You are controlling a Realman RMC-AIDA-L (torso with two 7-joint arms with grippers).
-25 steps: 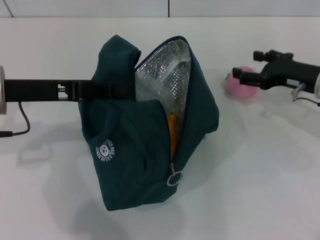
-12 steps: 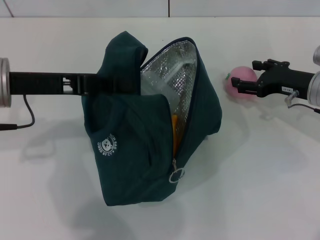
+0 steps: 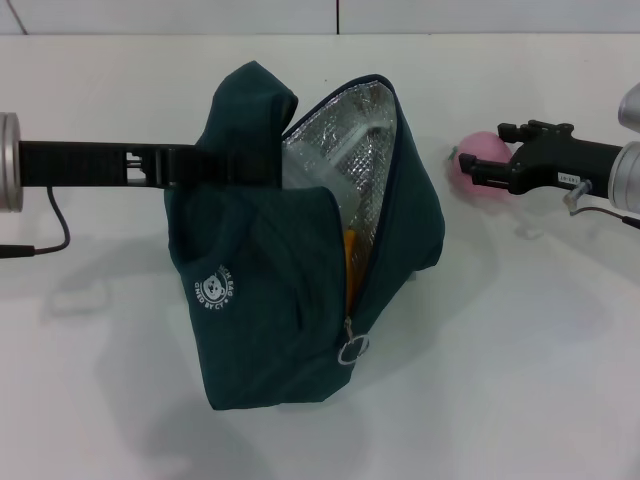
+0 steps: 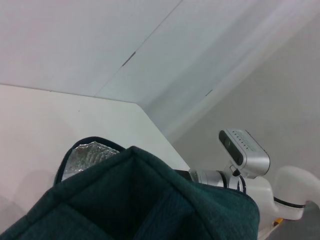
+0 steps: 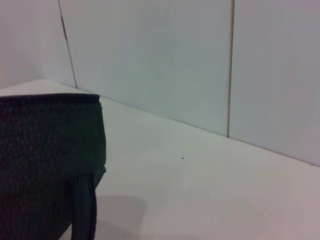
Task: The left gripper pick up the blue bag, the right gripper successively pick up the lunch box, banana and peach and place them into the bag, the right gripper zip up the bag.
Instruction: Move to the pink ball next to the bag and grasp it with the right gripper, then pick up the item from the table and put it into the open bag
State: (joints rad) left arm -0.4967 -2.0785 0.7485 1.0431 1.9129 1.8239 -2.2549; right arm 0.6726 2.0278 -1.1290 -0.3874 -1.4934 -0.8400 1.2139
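The blue bag (image 3: 270, 290) hangs above the white table, mouth open and silver lining showing. My left gripper (image 3: 262, 168) reaches in from the left and is shut on the bag's upper fabric, which hides its fingertips. Inside the opening I see the orange banana (image 3: 347, 258) and a pale clear shape that looks like the lunch box (image 3: 325, 165). The pink peach (image 3: 476, 152) lies on the table right of the bag. My right gripper (image 3: 487, 150) is at the peach, open, one finger on each side of it. The bag's fabric (image 4: 150, 205) fills the lower part of the left wrist view, and the bag (image 5: 45, 150) also shows in the right wrist view.
The zip's ring pull (image 3: 351, 351) dangles at the bag's lower front. A black cable (image 3: 45, 240) hangs from my left arm at the far left. The white table (image 3: 520, 360) runs back to a white wall.
The bag has shifted slightly to the right and settled. My right gripper has come down lower at the peach.
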